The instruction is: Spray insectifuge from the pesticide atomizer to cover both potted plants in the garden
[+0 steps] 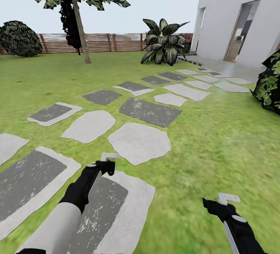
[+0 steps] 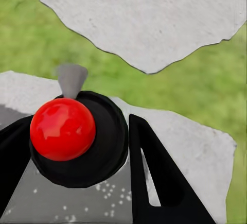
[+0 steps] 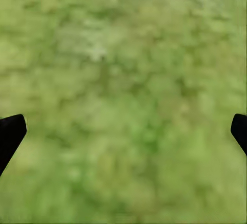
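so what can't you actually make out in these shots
- Pesticide atomizer: left wrist view shows its dark head and red dot between the left gripper's fingers; the body is hidden beneath the head.
- Right gripper: right wrist view catches just the fingertips at the picture's edges, over blurred lawn.
- Dark leafy bush: head view, cut off by the right edge.

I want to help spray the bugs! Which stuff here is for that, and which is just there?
For the job: spray bottle, left gripper holding it.
Just there: stepping stones, tree, fence, house, round bush.
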